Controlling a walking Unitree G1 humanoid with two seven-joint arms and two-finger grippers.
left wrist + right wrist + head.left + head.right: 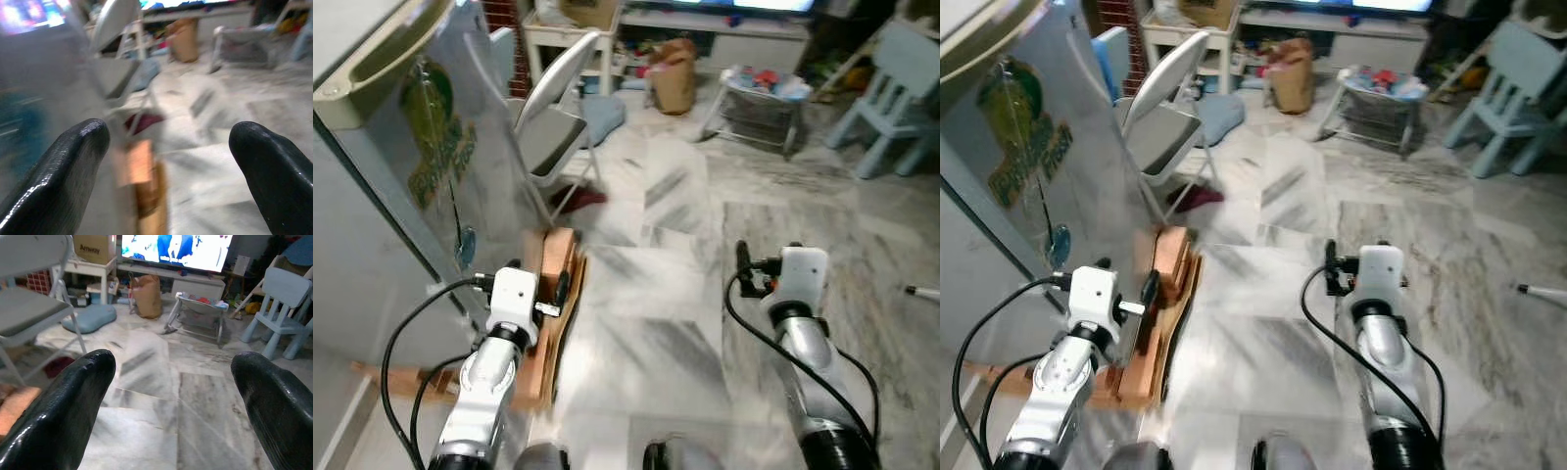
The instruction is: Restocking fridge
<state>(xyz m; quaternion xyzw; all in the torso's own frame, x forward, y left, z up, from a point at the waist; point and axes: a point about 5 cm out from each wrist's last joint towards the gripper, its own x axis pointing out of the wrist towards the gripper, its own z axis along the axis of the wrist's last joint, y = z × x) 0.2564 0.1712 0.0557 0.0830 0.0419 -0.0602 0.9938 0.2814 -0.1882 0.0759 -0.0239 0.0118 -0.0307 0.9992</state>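
Note:
The grey fridge (372,235) stands at my left, and its side or door carries a green sticker (435,147). My left gripper (540,276) is held low beside it, over a wooden base (553,313), open and holding nothing. In the left wrist view its fingers (58,171) stand wide apart in front of the blurred fridge and floor. My right gripper (767,253) hovers over the marble floor, also open and holding nothing. Its fingers (68,401) are spread in the right wrist view.
A grey folding chair (558,108) stands just past the fridge, with a blue cushion (93,316) on the floor behind it. Farther off are a brown paper bag (674,73), a baby bouncer (759,98), a light blue child's chair (896,98) and a television (176,249).

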